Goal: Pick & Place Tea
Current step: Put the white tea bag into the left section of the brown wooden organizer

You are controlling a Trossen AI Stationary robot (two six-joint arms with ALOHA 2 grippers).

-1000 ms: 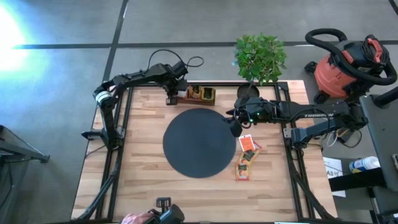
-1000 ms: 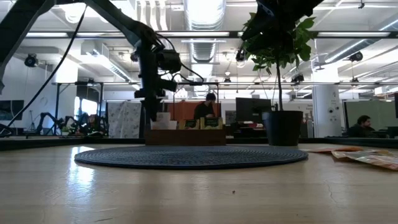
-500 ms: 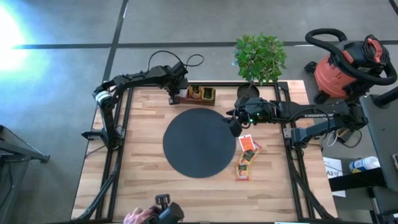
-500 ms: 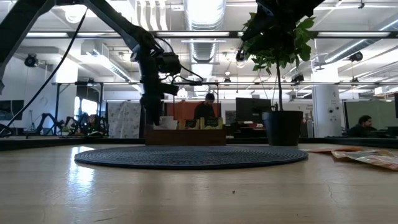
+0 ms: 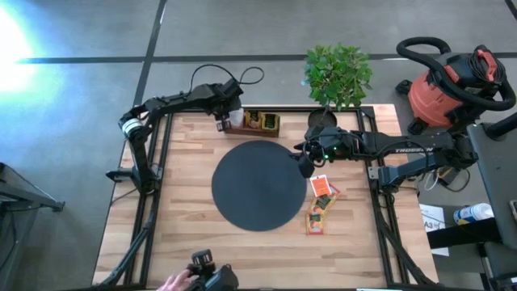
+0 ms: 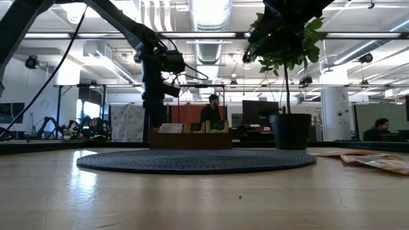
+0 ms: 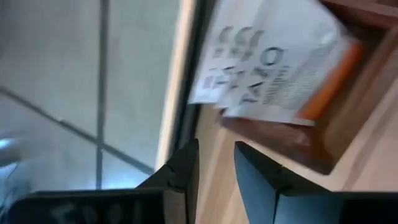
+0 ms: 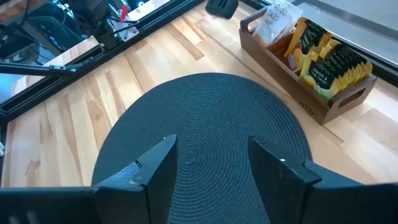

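Grey concrete floor surrounds the wooden table (image 5: 186,242), with a red shop vacuum (image 5: 452,85) to its right and a potted plant (image 5: 338,74) at its far edge. On the table's middle lies the round black mat (image 5: 260,184). At the far edge the wooden box (image 5: 257,123) holds sachets, a white-and-orange sachet (image 7: 280,62) at its left end. The left gripper (image 5: 220,123) hangs just left of the box, fingers (image 7: 183,171) slightly apart, holding nothing. The right gripper (image 5: 304,166), spread and empty, hovers over the mat's right rim, near loose sachets (image 5: 321,204) on the right.
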